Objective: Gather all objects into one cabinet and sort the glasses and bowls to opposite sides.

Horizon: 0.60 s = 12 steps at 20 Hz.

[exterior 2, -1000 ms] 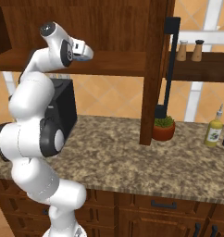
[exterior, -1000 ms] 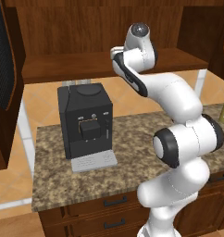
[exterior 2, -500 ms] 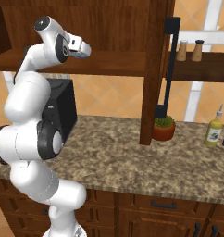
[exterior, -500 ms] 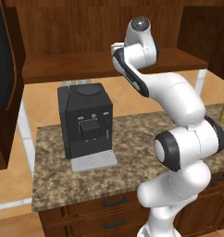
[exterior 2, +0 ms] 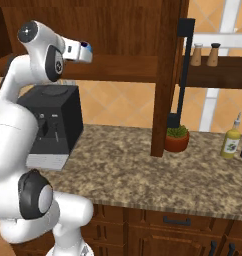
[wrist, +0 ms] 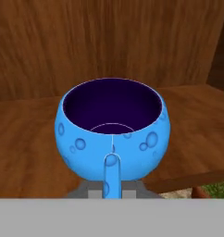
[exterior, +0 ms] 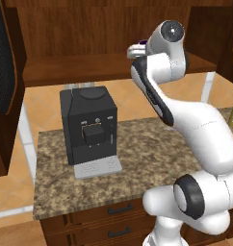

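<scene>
Carrying a blue cup by its handle, the claw is clamped on it over the cabinet shelf just below; next, I judge, draw it back out of this cabinet and carry it away

Speckled granite counter, dark wood drawers with black handles, tan tiled wall, wood panelling.
</scene>
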Motion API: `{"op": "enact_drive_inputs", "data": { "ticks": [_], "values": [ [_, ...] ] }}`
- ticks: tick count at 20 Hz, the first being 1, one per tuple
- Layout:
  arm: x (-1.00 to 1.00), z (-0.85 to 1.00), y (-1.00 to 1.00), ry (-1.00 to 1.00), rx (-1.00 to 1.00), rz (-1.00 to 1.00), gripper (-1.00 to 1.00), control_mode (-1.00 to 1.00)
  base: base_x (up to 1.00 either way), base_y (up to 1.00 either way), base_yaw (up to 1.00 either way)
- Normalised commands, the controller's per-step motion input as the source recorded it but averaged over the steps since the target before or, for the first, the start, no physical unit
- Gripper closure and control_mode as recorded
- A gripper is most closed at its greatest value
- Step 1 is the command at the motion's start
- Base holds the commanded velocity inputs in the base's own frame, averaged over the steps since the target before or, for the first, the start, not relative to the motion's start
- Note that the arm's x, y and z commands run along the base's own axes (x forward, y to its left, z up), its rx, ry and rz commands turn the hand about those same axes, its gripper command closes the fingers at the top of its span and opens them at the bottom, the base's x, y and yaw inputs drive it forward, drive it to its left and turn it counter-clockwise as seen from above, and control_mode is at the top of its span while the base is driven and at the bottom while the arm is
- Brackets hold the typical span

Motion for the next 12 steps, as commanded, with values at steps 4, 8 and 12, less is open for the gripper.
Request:
{"op": "enact_drive_inputs", "data": {
  "ticks": [4, 8, 12],
  "values": [
    [-1.00, 0.03, -0.17, -0.08, 0.00, 0.00, 1.00, -1.00, 0.00, 0.00, 0.00],
    [-1.00, 0.36, -0.20, 0.00, 0.04, 0.00, 1.00, -1.00, 0.00, 0.00, 0.00],
    [-1.00, 0.67, -0.16, 0.00, 0.08, 0.00, 1.00, -1.00, 0.00, 0.00, 0.00]
  ]
}}
